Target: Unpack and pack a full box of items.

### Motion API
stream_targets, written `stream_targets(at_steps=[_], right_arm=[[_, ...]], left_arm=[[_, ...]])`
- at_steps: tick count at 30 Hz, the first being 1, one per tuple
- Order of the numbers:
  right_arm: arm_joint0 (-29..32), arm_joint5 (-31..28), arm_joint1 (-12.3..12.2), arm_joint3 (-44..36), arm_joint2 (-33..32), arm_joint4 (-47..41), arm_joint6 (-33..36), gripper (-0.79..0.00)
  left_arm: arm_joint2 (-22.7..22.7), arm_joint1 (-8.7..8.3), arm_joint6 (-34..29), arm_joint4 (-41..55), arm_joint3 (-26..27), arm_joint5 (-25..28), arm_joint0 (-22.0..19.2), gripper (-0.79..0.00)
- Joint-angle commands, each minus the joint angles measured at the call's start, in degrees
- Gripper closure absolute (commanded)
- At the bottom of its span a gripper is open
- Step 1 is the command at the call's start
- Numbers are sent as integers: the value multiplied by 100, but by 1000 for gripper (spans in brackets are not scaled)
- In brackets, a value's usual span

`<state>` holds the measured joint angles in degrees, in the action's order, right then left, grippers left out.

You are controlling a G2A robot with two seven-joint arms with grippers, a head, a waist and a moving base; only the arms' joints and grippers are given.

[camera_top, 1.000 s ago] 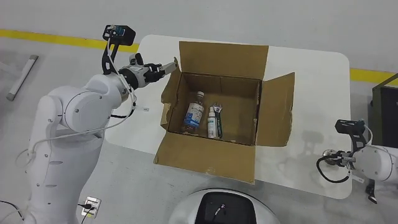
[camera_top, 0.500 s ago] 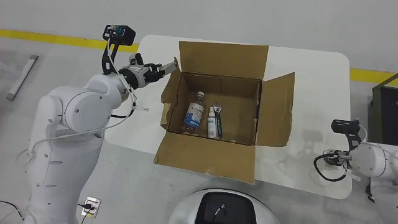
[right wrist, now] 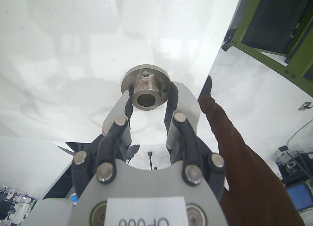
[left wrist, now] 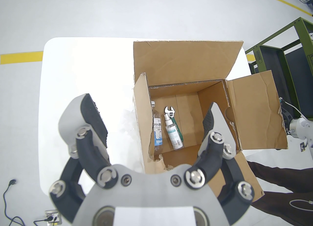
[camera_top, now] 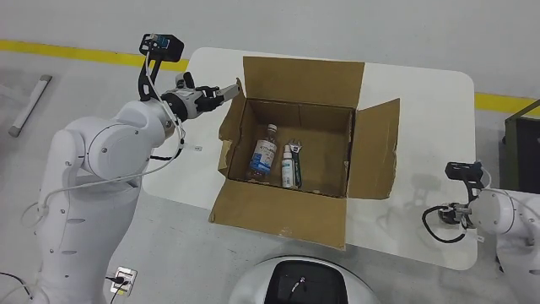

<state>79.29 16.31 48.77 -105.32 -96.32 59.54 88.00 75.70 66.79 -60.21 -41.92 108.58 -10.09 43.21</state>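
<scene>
1. My right fingers (right wrist: pixel 149 95) are closed most of the way around a round metal part (right wrist: pixel 144 77). They are closing on its short tube from both sides, and the wide flat rim points down at the white table (camera_top: pixel 422 93), over by its right edge.
2. I think the job now is to grip this part and pick it up off the table. I want to close the fingers on the tube, then lift the part. I open the fingers only after carrying it.
3. My left fingers (left wrist: pixel 148 103) are wide open and hold nothing. They hang just beside the left wall of the box (camera_top: pixel 304 80).
4. The box sits open in the middle of the table. On its floor lie a clear bottle (camera_top: pixel 263 154), a small spray bottle (camera_top: pixel 288 169) and a wrench (camera_top: pixel 295 156), side by side.
5. For the next pick, I think the left arm must go up and over the wall, not through it. The torn flap is close and could catch a finger.
6. The metal part rests on the table.
7. In the left wrist view, the box wall hides part of the clear bottle.
8. The spray bottle covers most of the wrench handle, so I cannot tell how it lies.
</scene>
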Motion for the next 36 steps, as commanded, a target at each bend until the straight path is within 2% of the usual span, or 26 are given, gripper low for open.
stream_targets(at_steps=[1, 2, 3, 6, 10, 14, 19, 24, 29, 32, 36], right_arm=[[-26, 0, 3, 27, 28, 19, 0, -209], [-40, 0, 6, 44, 42, 24, 0, -191], [-54, 0, 7, 57, 53, 36, 0, -120], [-98, 0, 16, 77, 57, 39, 0, 0], [-169, 0, 34, -16, -69, -80, 0, 0], [-317, 27, 89, -420, -573, -608, -26, 0], [-507, 809, 184, -1384, -1374, -1789, -809, 0], [-765, 1474, 186, -2378, -1610, -2936, -1476, 0], [-1441, 1755, 146, -2654, -1065, -4006, -1758, 0], [-1952, 1828, 140, -2549, -367, -4410, -1846, 0], [-2622, 1905, 163, -2284, 761, -4482, -1990, 0]], left_arm=[[0, 0, 0, 0, 0, 0, 0, -785], [0, 0, 0, 0, 0, 0, 0, -785], [0, 0, 0, 0, 0, 0, 0, -785], [0, 0, 0, 0, 0, 0, 0, -785], [0, 0, 0, 0, 0, 0, 0, -785], [0, 0, 0, 0, 0, 0, 0, -785], [0, 0, 0, 0, 0, 0, 0, -785], [0, 0, 0, 0, 0, 0, 0, -785], [0, 0, 0, 0, 0, 0, 0, -785], [0, 0, 0, 0, 0, 0, 0, -785], [0, 0, 0, 0, 0, 0, 0, -785]])
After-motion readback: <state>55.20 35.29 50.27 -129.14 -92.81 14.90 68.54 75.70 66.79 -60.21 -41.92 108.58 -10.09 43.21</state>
